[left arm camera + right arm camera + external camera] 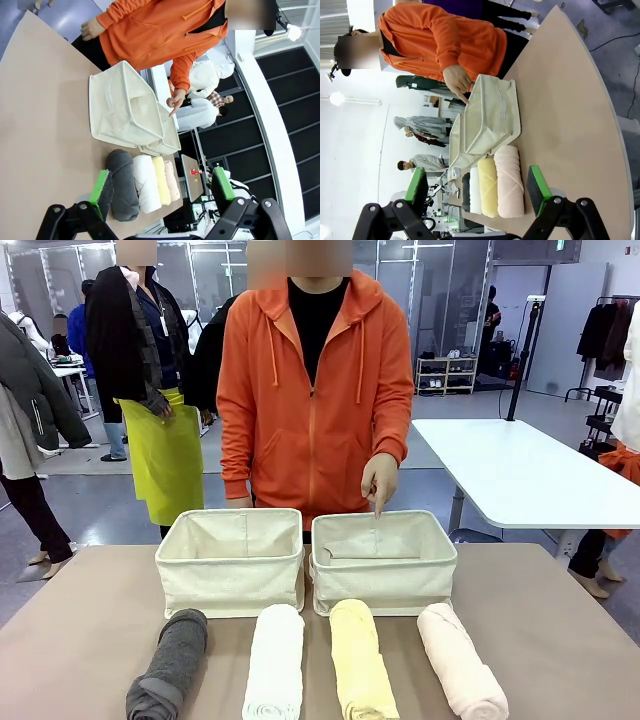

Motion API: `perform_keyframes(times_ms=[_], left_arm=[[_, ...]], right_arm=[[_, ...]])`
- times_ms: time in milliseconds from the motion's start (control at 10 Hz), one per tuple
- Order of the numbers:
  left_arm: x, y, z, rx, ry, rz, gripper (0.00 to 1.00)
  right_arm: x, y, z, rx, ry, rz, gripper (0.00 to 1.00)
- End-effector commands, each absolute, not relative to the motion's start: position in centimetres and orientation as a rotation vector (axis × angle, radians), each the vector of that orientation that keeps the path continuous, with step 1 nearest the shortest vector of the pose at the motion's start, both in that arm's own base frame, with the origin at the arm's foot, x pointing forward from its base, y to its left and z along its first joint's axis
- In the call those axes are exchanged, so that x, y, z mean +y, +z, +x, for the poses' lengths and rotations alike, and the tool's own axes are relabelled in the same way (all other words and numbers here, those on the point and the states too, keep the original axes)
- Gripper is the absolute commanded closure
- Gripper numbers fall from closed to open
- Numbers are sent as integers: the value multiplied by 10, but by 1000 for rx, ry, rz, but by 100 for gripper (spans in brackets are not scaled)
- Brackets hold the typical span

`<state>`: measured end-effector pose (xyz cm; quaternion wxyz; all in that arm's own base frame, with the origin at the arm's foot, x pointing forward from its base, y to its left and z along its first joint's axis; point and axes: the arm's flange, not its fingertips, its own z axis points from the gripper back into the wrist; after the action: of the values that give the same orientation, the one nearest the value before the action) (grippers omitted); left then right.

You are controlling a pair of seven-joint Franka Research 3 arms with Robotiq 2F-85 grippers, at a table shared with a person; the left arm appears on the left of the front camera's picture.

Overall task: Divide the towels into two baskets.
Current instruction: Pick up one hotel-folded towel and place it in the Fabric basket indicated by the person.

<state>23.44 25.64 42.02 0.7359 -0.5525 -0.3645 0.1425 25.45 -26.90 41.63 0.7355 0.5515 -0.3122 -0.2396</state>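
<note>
Table [60, 640]: towels [274, 660] laid before both baskets [384, 585] | hand [379, 480] pointed into right one | left gripper [162, 190], right gripper [476, 185] wide open, empty | towels best gripped mid-roll.

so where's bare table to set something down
Bare table left of the grey towel and left basket, and right of the pink towel and right basket. Crowded between: white towel and yellow towel lie close before the baskets.
</note>
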Motion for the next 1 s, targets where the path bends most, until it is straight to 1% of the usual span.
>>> perform_keyframes(times_ms=[0, 200, 400, 600, 900], left_arm=[[258, 423, 232, -816, 306, -1226, 0], [258, 423, 232, -816, 306, -1226, 0], [258, 423, 232, -816, 306, -1226, 0], [258, 423, 232, -816, 306, -1226, 0], [258, 423, 232, -816, 306, -1226, 0]], right_arm=[[-235, 418, 279, -622, -449, 1127, 0], [-172, 409, 309, -514, -338, 1057, 0], [-116, 402, 321, -435, -236, 961, 0], [-58, 398, 331, -378, -120, 872, 0], [11, 384, 344, -333, -48, 677, 0]])
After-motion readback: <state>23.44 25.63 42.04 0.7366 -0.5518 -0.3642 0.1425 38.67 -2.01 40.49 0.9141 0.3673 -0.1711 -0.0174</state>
